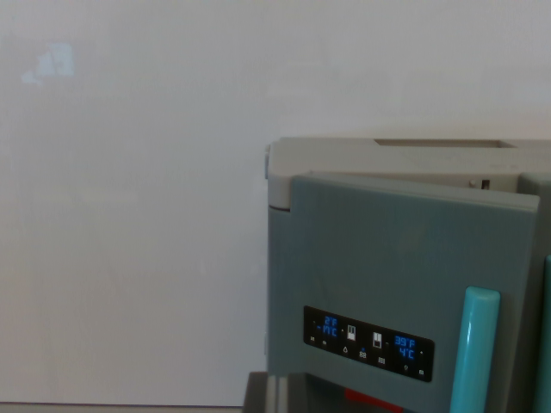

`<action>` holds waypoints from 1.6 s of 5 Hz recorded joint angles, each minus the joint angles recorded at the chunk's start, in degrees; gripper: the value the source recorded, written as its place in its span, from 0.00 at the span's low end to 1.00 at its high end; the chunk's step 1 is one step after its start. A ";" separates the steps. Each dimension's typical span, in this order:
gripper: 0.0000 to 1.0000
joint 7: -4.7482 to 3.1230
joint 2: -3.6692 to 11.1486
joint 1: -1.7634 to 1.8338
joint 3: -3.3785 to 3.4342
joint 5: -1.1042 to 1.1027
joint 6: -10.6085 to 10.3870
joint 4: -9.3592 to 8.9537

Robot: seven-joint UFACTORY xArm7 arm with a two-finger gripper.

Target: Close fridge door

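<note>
The wrist view's left half is taken up by a plain white wall (129,215), with a faint bluish reflection (52,62) high up near the corner. To the right of that wall stands the grey fridge (280,292), filling the lower right part of the picture; its pale top surface (387,155) shows above the door. The fridge door (405,258) sits slightly ajar, its upper edge angled away from the fridge body so that a narrow gap opens along the top toward the wrist view's right. Low on the door is a black control panel (368,342) with blue lit temperature digits and small white icons. Just right of that panel, a turquoise vertical handle (475,348) rises from the bottom edge, and a sliver of a second turquoise handle (545,344) shows at the far right border. Below the panel, a dark shape with a red patch (370,397) is cut off by the frame. The gripper's dark fingertips show at the bottom edge near the middle, close together.
</note>
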 joint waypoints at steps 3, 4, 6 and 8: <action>1.00 0.00 0.00 0.00 0.00 0.00 0.00 -0.01; 1.00 0.00 0.01 0.00 0.00 0.00 0.01 -0.05; 1.00 0.00 0.63 0.00 -0.07 0.00 0.01 -0.06; 1.00 0.00 2.17 0.00 -0.70 0.00 0.01 -0.06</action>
